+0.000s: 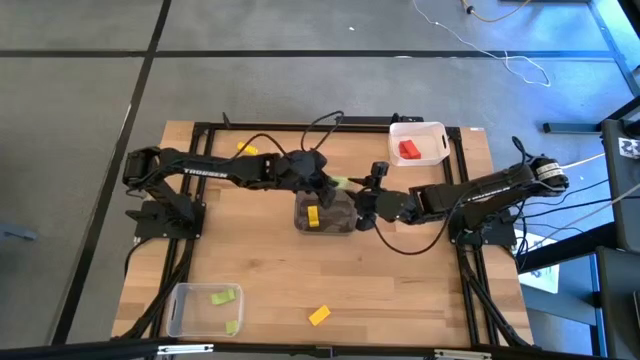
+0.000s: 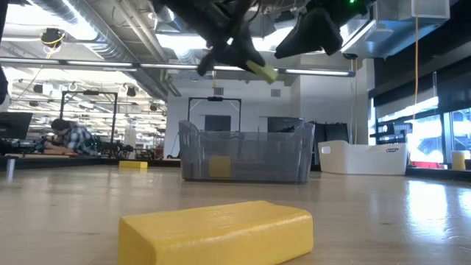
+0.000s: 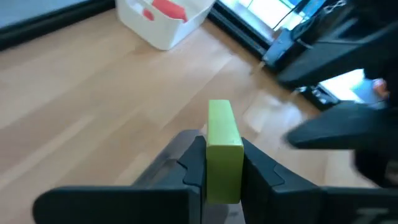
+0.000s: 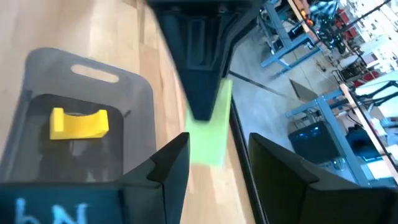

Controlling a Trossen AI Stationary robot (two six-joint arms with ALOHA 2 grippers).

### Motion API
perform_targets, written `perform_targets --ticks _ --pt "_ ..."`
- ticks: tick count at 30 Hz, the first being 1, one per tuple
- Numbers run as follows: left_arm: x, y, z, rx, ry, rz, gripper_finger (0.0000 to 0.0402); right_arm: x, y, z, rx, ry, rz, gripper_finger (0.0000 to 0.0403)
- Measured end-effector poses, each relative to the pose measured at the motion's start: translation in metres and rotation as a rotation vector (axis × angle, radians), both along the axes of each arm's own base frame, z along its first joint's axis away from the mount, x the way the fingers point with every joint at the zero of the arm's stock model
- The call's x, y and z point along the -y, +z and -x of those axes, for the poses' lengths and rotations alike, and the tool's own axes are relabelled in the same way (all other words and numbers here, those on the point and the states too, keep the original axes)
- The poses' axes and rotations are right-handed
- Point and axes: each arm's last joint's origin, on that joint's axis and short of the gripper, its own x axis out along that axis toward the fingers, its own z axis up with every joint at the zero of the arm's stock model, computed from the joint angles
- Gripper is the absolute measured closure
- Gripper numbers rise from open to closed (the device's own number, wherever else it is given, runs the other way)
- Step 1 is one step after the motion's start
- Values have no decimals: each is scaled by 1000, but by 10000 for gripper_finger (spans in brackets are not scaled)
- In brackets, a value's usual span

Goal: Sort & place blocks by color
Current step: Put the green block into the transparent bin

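A: Light-green block [image 3: 222, 149], pinched between the fingers of the left gripper [image 1: 330, 181], up in the air above the far right corner of the grey bin [image 1: 300, 209] at table centre. Held upright in the left wrist view, its top end poking out past the fingertips.

B: Confirmed from the low view: same block [image 2: 262, 71] tilted, high over the bin's rim [image 2: 243, 135]. Right gripper [image 1: 371, 187]?

A: Just beside the left one, facing it from the right. Fingers [image 4: 165, 167] spread wide, nothing between them yet; green block [image 4: 210, 127] hanging ahead of the gap, clamped from above by the other arm's dark fingers.

B: Touching the block?

A: Cannot tell. Close, though.

B: Rest of the blocks?

A: One yellow block [image 1: 313, 216] lying inside the grey bin, seen also through its wall [image 2: 218, 166] in the low view. Another yellow one [image 1: 318, 315] on the bare wood near the front edge, right of the clear bin [image 1: 176, 308]. A third yellow one [image 1: 246, 150] at the far side, left of centre, partly under the left arm.

B: Sorted ones?

A: Red block [image 1: 409, 150] in the white bin [image 1: 436, 129] at the far right. Two light-green blocks in the clear bin at the near left: one [image 1: 224, 296] toward its far wall, one [image 1: 232, 326] at its near right corner.

B: Beyond the table?

A: A person [image 2: 70, 137] seated at a bench far off to the left in the low view.
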Motion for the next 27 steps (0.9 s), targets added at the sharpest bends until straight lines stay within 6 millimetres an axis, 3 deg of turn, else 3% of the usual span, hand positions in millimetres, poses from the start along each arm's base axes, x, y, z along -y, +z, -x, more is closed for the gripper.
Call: perform_targets --ticks 5,14,17,21,27 --pt "-2 18 29 -101 -42 -31 355 2 17 11 62 1 -13 236" --pt "28 58 118 -289 -289 99 355 7 47 35 182 -3 -39 235" --pt "44 57 137 -383 -338 185 355 7 49 36 187 10 -47 234" --pt "69 48 153 -572 -418 321 355 4 47 34 165 169 -126 236" --pt "108 29 151 -791 -508 452 355 5 45 31 134 396 -263 250"
